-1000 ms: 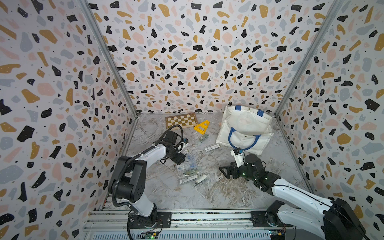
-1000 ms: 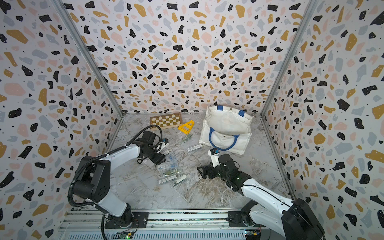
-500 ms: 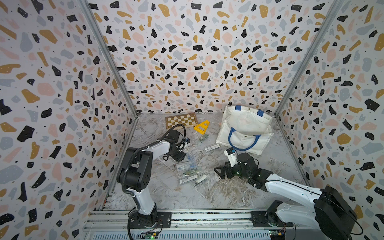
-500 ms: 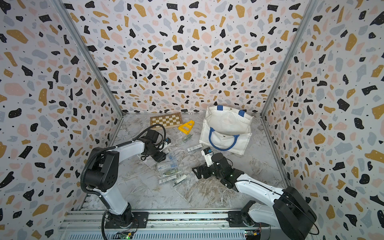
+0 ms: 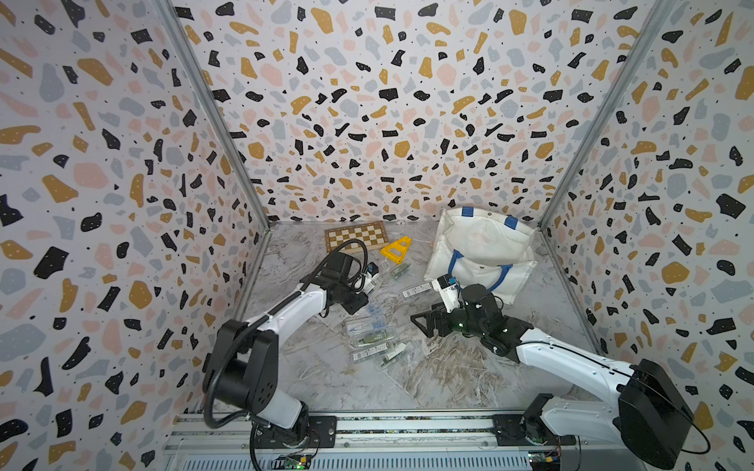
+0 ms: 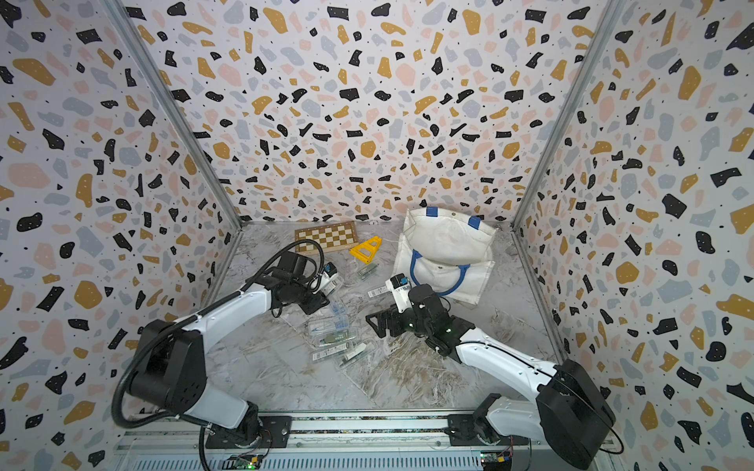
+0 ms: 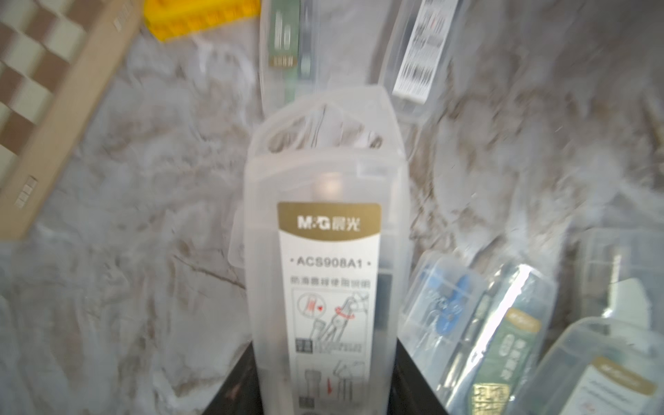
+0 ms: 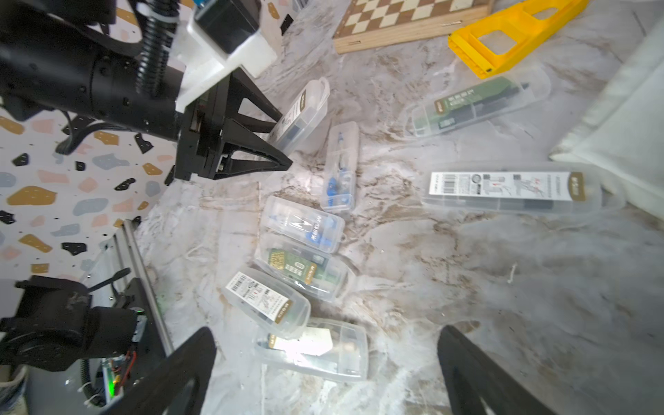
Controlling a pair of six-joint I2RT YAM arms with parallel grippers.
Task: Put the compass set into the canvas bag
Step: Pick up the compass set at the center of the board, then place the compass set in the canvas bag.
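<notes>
1. Seven loose cases of clear plastic litter the marble desk. Five bunch just beside the left pincer, and two longer ones lie nearer the canvas bag.
2. Chessboard and yellow frame sit by the back wall.
3. The two long cases and the right wrist stand between the held set and the bag.
4. Left arm reaches toward the back with its wrist tipped down. Its pincer is clamped on the compass set, a jaw on each long side.
5. Right arm is low, in front of the bag. Right pincer is spread wide over the desk, holding nothing.
6. Compass set: translucent case with a rounded end and a white label with a gold band, M&G, ACS908A1. It slants; whether it touches the desk is unclear.
7. Bag: white, blue handle loop, standing open in the back right corner, well apart from the set.
</notes>
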